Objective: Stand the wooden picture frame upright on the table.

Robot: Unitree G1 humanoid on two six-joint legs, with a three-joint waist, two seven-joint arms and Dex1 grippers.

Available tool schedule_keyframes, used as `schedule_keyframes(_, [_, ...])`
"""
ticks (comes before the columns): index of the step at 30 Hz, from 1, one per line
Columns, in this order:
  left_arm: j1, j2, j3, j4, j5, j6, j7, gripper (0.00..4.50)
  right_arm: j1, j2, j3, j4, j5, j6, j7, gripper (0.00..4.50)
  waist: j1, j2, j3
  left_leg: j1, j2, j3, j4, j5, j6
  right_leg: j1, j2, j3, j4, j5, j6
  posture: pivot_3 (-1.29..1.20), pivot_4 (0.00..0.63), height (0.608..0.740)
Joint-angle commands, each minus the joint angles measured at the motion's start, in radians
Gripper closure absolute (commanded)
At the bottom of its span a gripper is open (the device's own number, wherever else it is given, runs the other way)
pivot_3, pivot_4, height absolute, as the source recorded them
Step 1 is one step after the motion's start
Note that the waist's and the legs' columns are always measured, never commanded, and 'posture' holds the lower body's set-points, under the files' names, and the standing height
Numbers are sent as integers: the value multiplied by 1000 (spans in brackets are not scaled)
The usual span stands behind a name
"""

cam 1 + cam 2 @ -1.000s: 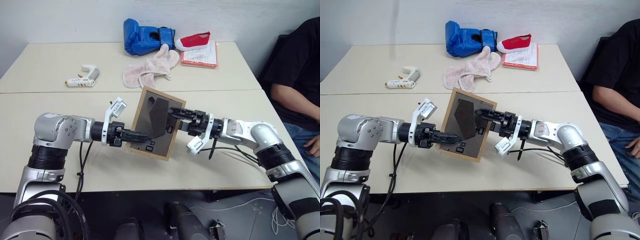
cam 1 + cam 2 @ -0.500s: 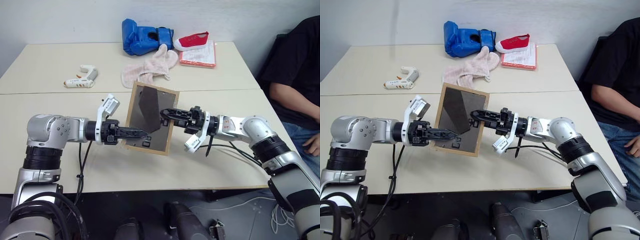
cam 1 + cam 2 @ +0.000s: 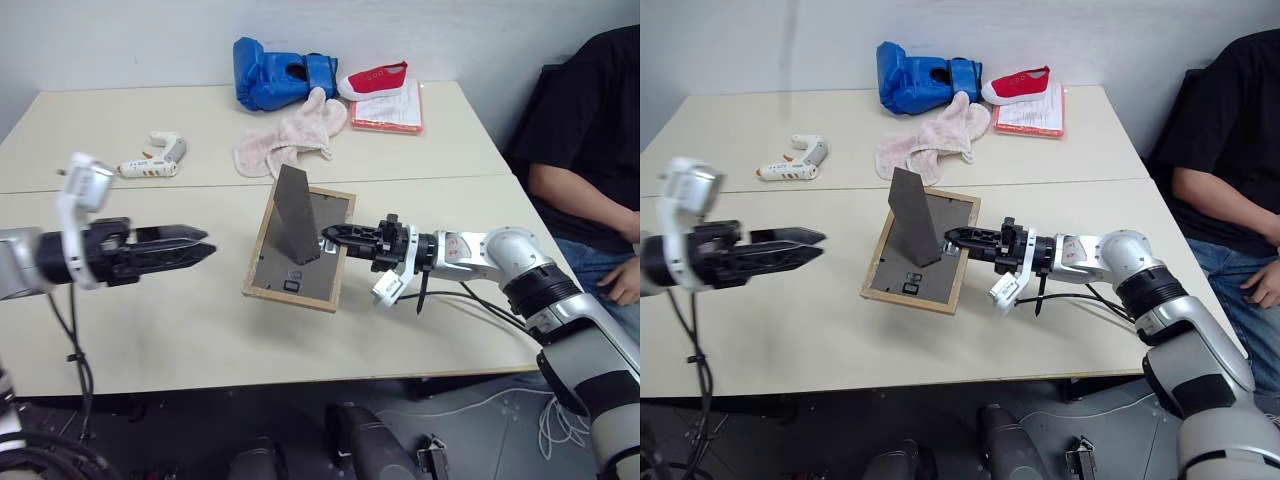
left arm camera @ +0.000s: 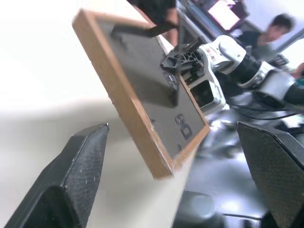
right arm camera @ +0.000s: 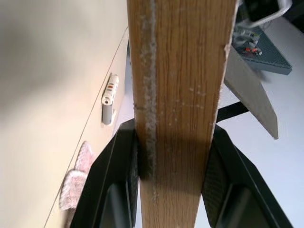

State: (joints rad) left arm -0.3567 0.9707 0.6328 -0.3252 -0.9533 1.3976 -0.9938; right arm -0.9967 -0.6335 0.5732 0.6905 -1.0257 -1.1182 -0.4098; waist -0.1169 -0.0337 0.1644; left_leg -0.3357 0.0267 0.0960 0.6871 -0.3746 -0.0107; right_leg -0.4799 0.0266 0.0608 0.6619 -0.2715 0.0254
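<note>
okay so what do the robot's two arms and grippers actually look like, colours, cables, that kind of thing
Both arms are silver-grey metal with black ribbed bands at the joints. Each gripper, left and right, has two long, tapering black fingers with a textured surface, and a small white box mounted at the wrist. Loose black cables hang under both forearms. The right forearm carries a small red marking.

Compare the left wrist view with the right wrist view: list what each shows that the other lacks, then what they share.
Left wrist view alone: the wooden picture frame's dark backing with its clips, the right end effector gripping the frame's far edge, and the left end effector's own spread fingers, clear of the frame.

Right wrist view alone: the white glue gun, the pink cloth, and the frame's edge clamped between its fingers.

Both: the frame, its fold-out stand and the table.
</note>
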Motion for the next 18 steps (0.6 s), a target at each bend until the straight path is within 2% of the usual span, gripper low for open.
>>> schedule_keyframes(1, [81, -21, 139, -151, -50, -59, 40, 0, 1, 52, -24, 19, 568, 42, 402, 3250, 3, -1, 0, 0, 0, -1, 0, 0, 0, 1, 0, 0, 0, 0, 0, 0, 150, 740])
schedule_keyframes(2, [103, -38, 168, -177, -55, -82, 59, 0, 49, 77, -26, -52, 849, 189, 652, 3250, 5, -1, 0, 1, 0, -1, 0, 1, -1, 2, 0, -1, 0, 0, 0, 0, 150, 740])
schedule_keyframes(3, [118, -49, 188, -195, -62, -99, 74, 0, 83, 93, -33, -108, 1046, 300, 833, 3250, 7, -2, 0, 3, 0, -2, 1, 1, -1, 3, 0, -2, 1, 0, 0, 0, 150, 740])
schedule_keyframes(4, [131, -61, 197, -215, -59, -126, 89, 0, 127, 102, -56, -216, 1254, 505, 1018, 3250, 8, -2, 0, 4, 1, -4, 2, 1, -1, 5, 0, -3, 1, 0, 0, 0, 150, 740])
schedule_keyframes(5, [140, -74, 193, -236, -45, -161, 112, 0, 157, 110, -93, -310, 1425, 728, 1132, 3250, 15, -1, 0, 4, 2, -4, 2, 1, -1, 6, 0, -4, 1, 0, 0, 0, 150, 740])
schedule_keyframes(7, [142, -100, 179, -256, -28, -216, 167, 0, 187, 121, -156, -435, 1661, 1091, 1257, 3250, 32, -1, 0, 4, 2, -7, 4, 0, 0, 7, -1, -6, 3, 0, 0, 0, 150, 740])
schedule_keyframes(9, [143, -115, 170, -256, -37, -246, 202, 0, 192, 135, -196, -479, 1761, 1317, 1288, 3250, 39, -1, 0, 2, 2, -8, 4, -1, 1, 8, -2, -7, 2, 0, 0, 0, 150, 740])
schedule_keyframes(12, [158, -118, 159, -261, -62, -274, 226, 0, 196, 186, -250, -466, 1789, 1478, 1274, 3250, 43, -1, 0, 1, 2, -9, 4, -2, 2, 7, -2, -9, -1, 0, 0, 0, 150, 740])
schedule_keyframes(18, [168, -110, 122, -239, -115, -305, 255, 0, 208, 305, -317, -355, 1730, 1591, 1265, 3250, 38, -1, 0, -3, 2, -7, 4, -2, 1, 3, -2, -8, -1, 0, 0, 0, 150, 740])
